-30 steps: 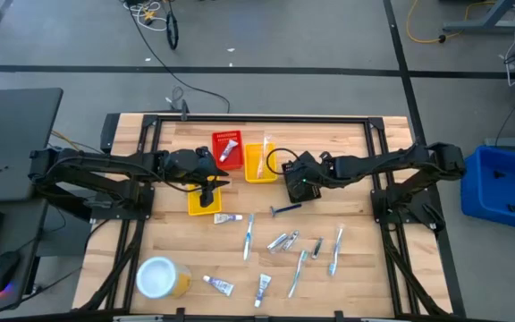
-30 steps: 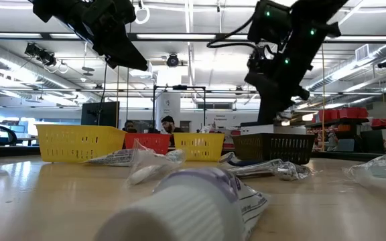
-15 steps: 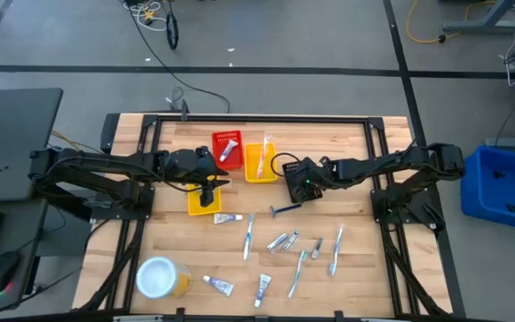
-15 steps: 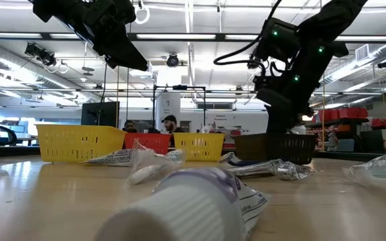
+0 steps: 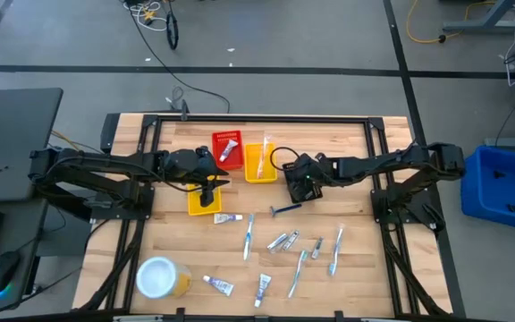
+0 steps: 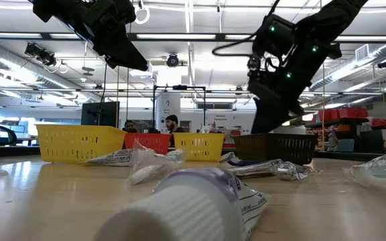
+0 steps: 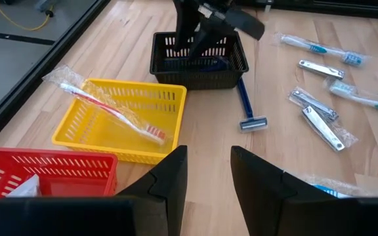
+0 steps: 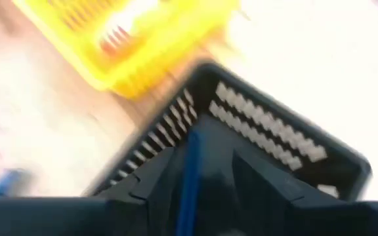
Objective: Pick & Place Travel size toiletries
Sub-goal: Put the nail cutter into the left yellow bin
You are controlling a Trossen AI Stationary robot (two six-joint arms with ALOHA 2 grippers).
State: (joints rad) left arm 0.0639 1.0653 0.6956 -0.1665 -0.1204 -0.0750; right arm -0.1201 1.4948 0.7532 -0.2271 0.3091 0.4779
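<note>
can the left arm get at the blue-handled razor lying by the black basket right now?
Probably yes. The blue-handled razor lies flat on bare wood beside the black plastic basket, with nothing on top of it. The left gripper is open and empty. The right gripper, over the basket, could crowd the approach.

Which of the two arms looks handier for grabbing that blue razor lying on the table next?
Probably the right. Its gripper hangs over the black basket, and the blue razor lies just beside that basket. The left gripper hovers over a yellow basket, farther from the razor.
</note>
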